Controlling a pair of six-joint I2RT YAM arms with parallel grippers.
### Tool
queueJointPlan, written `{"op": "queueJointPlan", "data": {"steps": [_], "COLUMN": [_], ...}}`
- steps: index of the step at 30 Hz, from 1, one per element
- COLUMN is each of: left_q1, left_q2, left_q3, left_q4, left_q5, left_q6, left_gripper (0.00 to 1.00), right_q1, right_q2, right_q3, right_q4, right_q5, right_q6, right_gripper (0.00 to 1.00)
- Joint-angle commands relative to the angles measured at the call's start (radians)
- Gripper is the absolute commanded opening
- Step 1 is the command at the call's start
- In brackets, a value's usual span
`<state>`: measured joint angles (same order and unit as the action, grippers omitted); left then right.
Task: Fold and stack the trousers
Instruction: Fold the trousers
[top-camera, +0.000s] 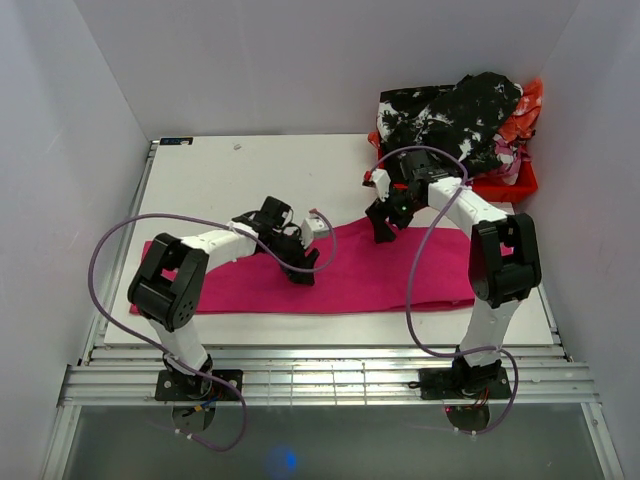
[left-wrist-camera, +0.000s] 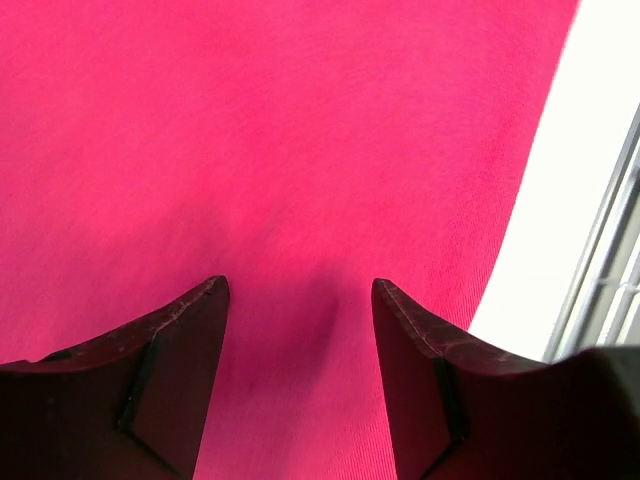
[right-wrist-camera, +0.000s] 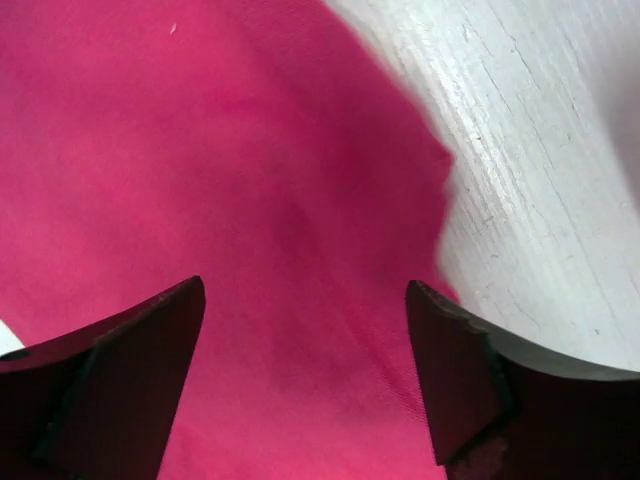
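The magenta-pink trousers (top-camera: 340, 275) lie flat as a long band across the near part of the white table. My left gripper (top-camera: 300, 272) is open, low over the cloth near its middle; the left wrist view shows pink cloth (left-wrist-camera: 300, 150) between and beyond the spread fingers (left-wrist-camera: 185, 340). My right gripper (top-camera: 384, 234) is open, just above the far edge of the trousers toward the right; the right wrist view shows the cloth (right-wrist-camera: 250, 180) with its edge against the bare table (right-wrist-camera: 540, 150). Neither gripper holds anything.
A red plastic crate (top-camera: 512, 186) stands at the back right corner, heaped with black-and-white and orange-patterned clothes (top-camera: 450, 115). The table's white top (top-camera: 250, 175) stretches behind the trousers. Grey walls close in on three sides. A metal rail (top-camera: 330, 375) runs along the near edge.
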<state>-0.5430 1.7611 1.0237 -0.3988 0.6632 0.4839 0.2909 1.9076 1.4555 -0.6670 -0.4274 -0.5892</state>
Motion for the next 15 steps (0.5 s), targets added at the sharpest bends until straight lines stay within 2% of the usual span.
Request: {"op": "queueJointPlan", "data": {"steps": [1,4,7,9,10,12,13,15], "left_q1": [0.075,0.1,0.106,0.106,0.107,0.12,0.127,0.147], "left_q2": [-0.121,-0.147,-0.12,-0.019,0.027,0.142,0.168,0.213], "left_q3": [0.062,0.087,0.16,0.277,0.329,0.451,0.47,0.49], "left_q4": [-0.057,0.003,0.093,0.117,0.107,0.1,0.115,0.195], "left_q5": [0.059,0.052,0.03,0.027,0.041,0.064,0.09,0.111], "left_q6": [-0.189,-0.298,-0.399,-0.444,-0.473,-0.543,-0.574,-0.666], "left_gripper": [0.7,0.72,0.73,0.74,0.74,0.74,0.75,0.75], "right_q1": [0.011,-0.019,-0.077,-0.105,-0.128,-0.139,-0.147,-0.148], "right_q2": [-0.084,-0.09,-0.061,0.002,0.028,0.132,0.166,0.252], "right_q3": [-0.046,-0.044,-0.008,0.041,0.116,0.208,0.289,0.351], "right_q4": [0.058,0.043,0.044,0.029,-0.011,-0.075,-0.148,-0.207], "right_q5": [0.044,0.11,0.104,0.047,0.02,-0.066,-0.1,-0.183], "right_q6": [-0.021,-0.003,0.023,0.054,0.058,0.057,0.043,0.005], "right_gripper": [0.91,0.97,0.98,0.98,0.98,0.94,0.92,0.86]}}
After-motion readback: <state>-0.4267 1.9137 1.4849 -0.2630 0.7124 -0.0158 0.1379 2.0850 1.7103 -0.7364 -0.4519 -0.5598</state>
